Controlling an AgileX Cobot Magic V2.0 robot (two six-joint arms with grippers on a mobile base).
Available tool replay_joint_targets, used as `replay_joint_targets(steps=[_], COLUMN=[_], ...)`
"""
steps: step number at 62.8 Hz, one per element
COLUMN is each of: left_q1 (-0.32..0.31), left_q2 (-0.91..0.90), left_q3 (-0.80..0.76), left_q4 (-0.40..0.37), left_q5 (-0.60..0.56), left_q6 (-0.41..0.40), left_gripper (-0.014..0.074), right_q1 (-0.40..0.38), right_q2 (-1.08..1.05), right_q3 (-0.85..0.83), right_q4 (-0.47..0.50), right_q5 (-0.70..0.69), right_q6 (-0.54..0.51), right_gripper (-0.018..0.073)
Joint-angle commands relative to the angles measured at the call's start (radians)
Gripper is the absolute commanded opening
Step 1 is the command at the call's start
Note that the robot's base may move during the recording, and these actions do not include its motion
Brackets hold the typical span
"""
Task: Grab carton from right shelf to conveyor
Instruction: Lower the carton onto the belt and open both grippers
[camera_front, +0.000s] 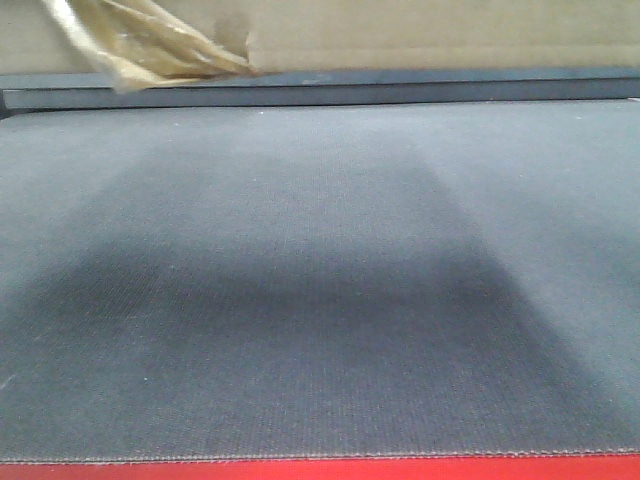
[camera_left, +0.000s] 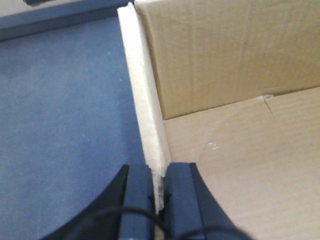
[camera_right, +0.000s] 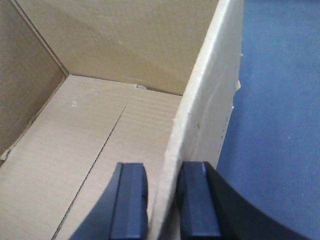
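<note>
We hold the carton (camera_front: 450, 35) over the conveyor (camera_front: 320, 280) with left fingers (camera_left: 137, 192) and right fingers (camera_right: 131, 200) each clamped on a thin side wall, which may buckle or slip, tilting it.

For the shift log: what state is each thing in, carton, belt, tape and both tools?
carton: top open, nothing visible inside, held by two walls.
left tool: shut on the carton's left wall.
right tool: shut on the carton's right wall.
conveyor: shadowed mid-belt; running or stopped, cannot tell.
tape strip: peeled loose, hanging off the carton.
</note>
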Motion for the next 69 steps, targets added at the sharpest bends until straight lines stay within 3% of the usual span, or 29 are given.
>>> replay_joint_targets(steps=[1, 14, 34, 47, 61, 66, 69], left_q1=[0.004, 0.004, 0.004, 0.048, 0.101, 0.115, 0.115], left_q2=[-0.002, 0.006, 0.148, 0.247, 0.336, 0.362, 0.371], left_q3=[-0.005, -0.005, -0.005, -0.005, -0.005, -0.005, -0.005], left_q4=[0.059, 0.012, -0.022, -0.025, -0.054, -0.067, -0.067], left_q5=[-0.019, -0.026, -0.101, -0.209, -0.245, -0.247, -0.245], left_q6=[0.008, 0.008, 0.008, 0.008, 0.008, 0.008, 0.008], left_gripper=[-0.0017, -0.0017, -0.0017, -0.0017, -0.0013, 0.0043, 0.0125], right_q1=[0.002, 0.002, -0.034, -0.077, -0.121, -0.130, -0.137], right_q2=[-0.021, -0.021, 0.143, 0.279, 0.388, 0.406, 0.412], right_q3=[-0.007, -0.007, -0.009, -0.009, -0.009, -0.009, -0.009], right_q4=[0.023, 0.027, -0.096, -0.128, -0.134, -0.134, -0.136], right_q5=[-0.081, -0.109, -0.188, -0.239, -0.277, -0.282, -0.285], right_q6=[-0.018, -0.018, -0.018, -0.018, -0.018, -0.018, -0.021], right_gripper=[-0.0066, -0.0066, -0.0066, -0.0066, -0.0064, -0.0003, 0.0111])
